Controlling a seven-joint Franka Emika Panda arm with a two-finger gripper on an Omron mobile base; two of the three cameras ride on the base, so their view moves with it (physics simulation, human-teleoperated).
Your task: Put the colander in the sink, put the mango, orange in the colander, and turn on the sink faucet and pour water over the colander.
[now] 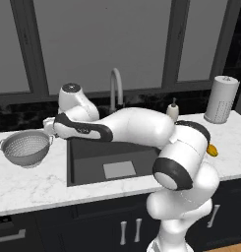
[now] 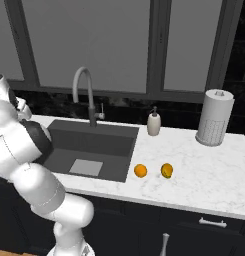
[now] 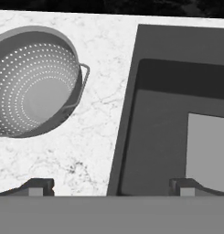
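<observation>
On the marble counter left of the sink, the colander sits upright w/ nothing inside, just beside the basin's rim but not in it. Over that left rim the gripper hangs wide open, holding nothing, one fingertip above the counter & the other above the basin; colander lies off to the side, not between them. Right of the sink, orange & mango rest near each other on the counter, and the faucet stands behind the basin w/ a soap dispenser & paper towel roll further right.
</observation>
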